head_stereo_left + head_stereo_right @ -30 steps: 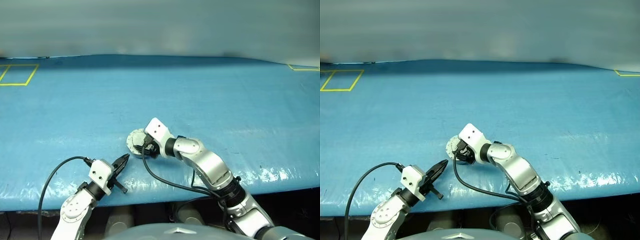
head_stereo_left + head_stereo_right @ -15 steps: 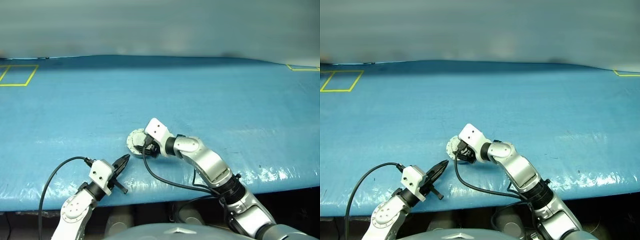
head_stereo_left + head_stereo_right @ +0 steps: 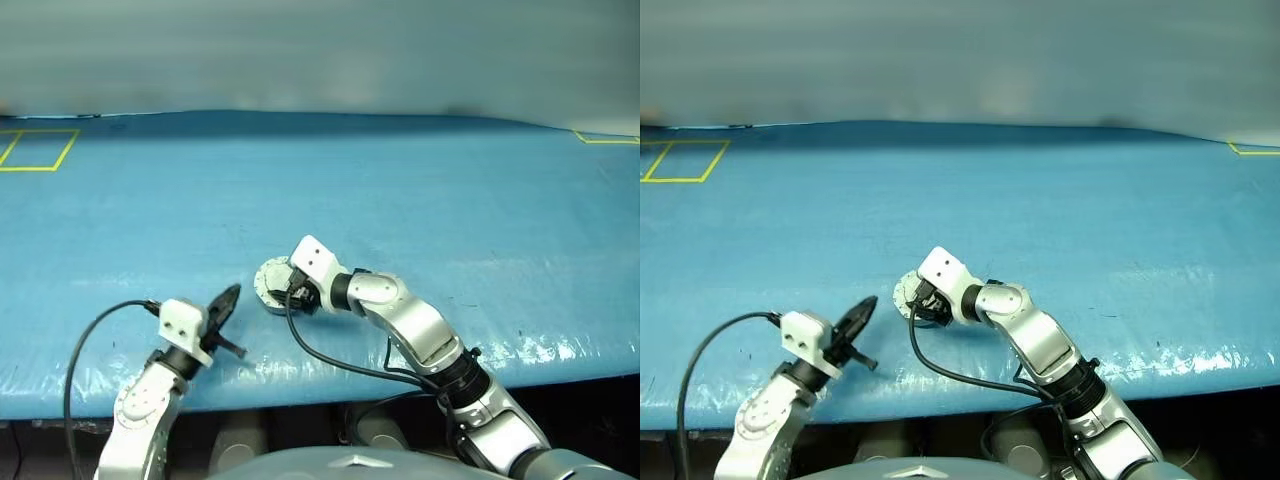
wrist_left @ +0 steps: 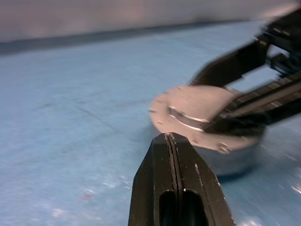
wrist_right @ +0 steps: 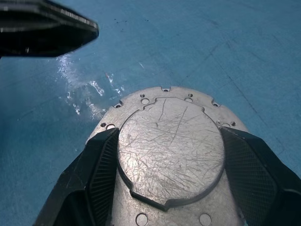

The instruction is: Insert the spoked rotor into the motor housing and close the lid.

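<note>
**Near the table's front edge: closed motor held by the right gripper, left gripper beside it**

On the blue table (image 3: 420, 190), close to its near edge and about midway across, the motor housing (image 3: 268, 296) is seen flat, its round axis pointing straight up. Being round, it has no long axis of its own. The lid (image 5: 170, 146) is lying shut on top, scratched outer face upward, so the rotor, presumably inside, cannot be seen.

The housing is clasped at its sides by the right gripper (image 5: 169, 179), one finger on each flank, reaching in from the robot's right. This arm is plainly the nearer one.

The left gripper (image 3: 225, 302) is clenched on nothing, fingers pressed together. The housing lies just ahead and to the right of its tip, near but apart. A pressing-down of the lid is judged the likely remaining step.
</note>
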Motion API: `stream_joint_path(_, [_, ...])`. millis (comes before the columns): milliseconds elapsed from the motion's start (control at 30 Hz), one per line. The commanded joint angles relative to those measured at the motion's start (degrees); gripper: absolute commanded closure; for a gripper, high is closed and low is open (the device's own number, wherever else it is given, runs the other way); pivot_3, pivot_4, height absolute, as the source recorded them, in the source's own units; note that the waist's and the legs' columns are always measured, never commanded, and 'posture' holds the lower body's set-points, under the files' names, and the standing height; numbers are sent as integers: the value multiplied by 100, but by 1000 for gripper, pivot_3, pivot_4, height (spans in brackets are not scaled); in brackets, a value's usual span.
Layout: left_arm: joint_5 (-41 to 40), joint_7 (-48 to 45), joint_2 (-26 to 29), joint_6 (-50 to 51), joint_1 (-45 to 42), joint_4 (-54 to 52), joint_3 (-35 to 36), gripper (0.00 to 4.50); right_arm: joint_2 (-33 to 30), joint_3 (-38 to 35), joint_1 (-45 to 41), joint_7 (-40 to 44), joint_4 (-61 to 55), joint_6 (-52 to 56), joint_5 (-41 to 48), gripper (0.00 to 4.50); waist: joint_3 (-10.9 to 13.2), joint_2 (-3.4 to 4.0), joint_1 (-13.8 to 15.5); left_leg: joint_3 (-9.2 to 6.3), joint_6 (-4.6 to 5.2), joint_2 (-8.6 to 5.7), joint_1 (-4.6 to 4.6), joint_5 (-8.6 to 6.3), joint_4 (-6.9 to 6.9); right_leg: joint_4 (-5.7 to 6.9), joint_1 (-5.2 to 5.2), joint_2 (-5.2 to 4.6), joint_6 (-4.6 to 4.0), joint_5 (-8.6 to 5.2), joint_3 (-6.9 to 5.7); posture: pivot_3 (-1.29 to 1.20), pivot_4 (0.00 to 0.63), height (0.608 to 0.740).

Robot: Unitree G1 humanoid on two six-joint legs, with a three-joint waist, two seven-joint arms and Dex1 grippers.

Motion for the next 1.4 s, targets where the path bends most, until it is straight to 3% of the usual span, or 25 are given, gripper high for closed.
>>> stream_joint_path(33, [-1263,239,-6,966,-198,-674,400,4500,1,26,62,-37,130,131,-54,1466,-1,-1,-8,1,0,0,-1,0,-1,0,0,-3,13,7,3,0,150,740])
stream_joint_path(200, [-3220,618,423,3025,-734,-595,803,4500,60,25,64,-39,191,76,-51,1466,-1,-3,-14,-4,0,-4,0,0,4,-1,1,6,41,24,1,0,150,740])
stream_joint_path(400, [-4028,616,639,3842,-1329,-104,988,4500,106,46,80,-45,215,52,-75,1466,-5,-9,-24,-4,-3,-6,6,2,3,0,5,10,37,25,1,0,150,740])
stream_joint_path(833, [-3481,668,763,4541,-2079,600,545,4500,167,3,114,-60,220,30,-124,1466,-6,-10,-25,-3,-10,-6,7,6,-3,0,3,11,17,17,2,0,150,740])
stream_joint_path(1400, [-2831,280,900,4996,-2147,666,63,4500,167,-9,164,-89,172,79,-115,1466,-7,-11,-8,-3,-13,-8,9,8,-7,-1,3,7,2,10,4,0,150,740])
